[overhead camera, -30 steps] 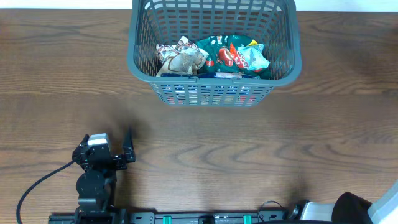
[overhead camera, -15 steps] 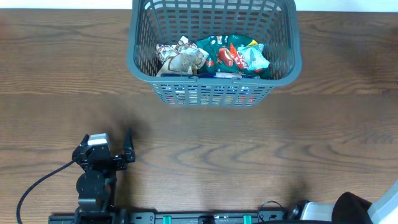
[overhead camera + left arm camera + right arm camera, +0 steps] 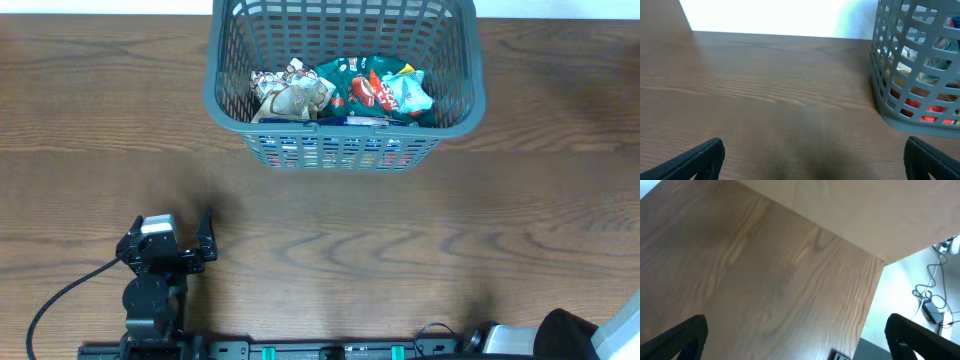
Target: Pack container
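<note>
As my left claw (image 3: pixel 812 157) and right claw (image 3: pixel 800 335) both stand spread wide, the container (image 3: pixel 345 150), packets (image 3: pixel 345 90) inside, sits at the tabletop's (image 3: pixel 400 240) far edge, well apart from either.

We see the container (image 3: pixel 211 80), a large grey plastic basket with slotted lattice sides and a flared rim. It stands upright at the far middle of the worktop (image 3: pixel 400 240), with colourful packets (image 3: pixel 345 92) piled on its base.
</note>
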You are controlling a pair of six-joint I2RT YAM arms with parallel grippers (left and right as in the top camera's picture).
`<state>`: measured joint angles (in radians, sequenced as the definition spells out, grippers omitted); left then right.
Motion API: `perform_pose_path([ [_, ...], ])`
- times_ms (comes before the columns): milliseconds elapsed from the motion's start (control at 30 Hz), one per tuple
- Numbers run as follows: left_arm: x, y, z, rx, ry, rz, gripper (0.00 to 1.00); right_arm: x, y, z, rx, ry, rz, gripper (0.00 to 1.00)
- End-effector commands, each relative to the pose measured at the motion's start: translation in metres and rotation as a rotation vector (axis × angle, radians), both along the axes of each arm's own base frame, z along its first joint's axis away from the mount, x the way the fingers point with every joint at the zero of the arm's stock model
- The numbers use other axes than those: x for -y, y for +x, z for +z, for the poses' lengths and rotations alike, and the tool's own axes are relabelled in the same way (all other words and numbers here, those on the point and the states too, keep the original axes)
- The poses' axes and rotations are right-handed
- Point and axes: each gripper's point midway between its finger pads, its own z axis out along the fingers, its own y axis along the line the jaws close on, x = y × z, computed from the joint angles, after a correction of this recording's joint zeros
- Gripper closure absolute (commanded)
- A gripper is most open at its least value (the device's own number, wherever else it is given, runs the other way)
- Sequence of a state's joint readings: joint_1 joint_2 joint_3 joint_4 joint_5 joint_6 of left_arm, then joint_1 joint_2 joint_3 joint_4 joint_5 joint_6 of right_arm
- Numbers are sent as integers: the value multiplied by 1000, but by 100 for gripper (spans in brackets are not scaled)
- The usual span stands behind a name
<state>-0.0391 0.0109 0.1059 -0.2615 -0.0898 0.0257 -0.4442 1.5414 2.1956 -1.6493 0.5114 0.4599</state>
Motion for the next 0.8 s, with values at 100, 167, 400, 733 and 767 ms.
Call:
perform_pose_path([
  [100,-4,0,-10,-18,1,25,1,-38,37,-11,141,222,183,1],
  [167,-4,0,-10,-18,1,25,1,-51,54,-10,208,291,252,1],
  [400,-4,0,-10,-18,1,25,1,-89,101,7,393,414,385,1],
  [733,-4,0,-10,-18,1,25,1,-162,148,44,523,377,650,1],
  [767,-4,0,-10,-19,1,25,2,-171,151,48,537,369,677,1],
])
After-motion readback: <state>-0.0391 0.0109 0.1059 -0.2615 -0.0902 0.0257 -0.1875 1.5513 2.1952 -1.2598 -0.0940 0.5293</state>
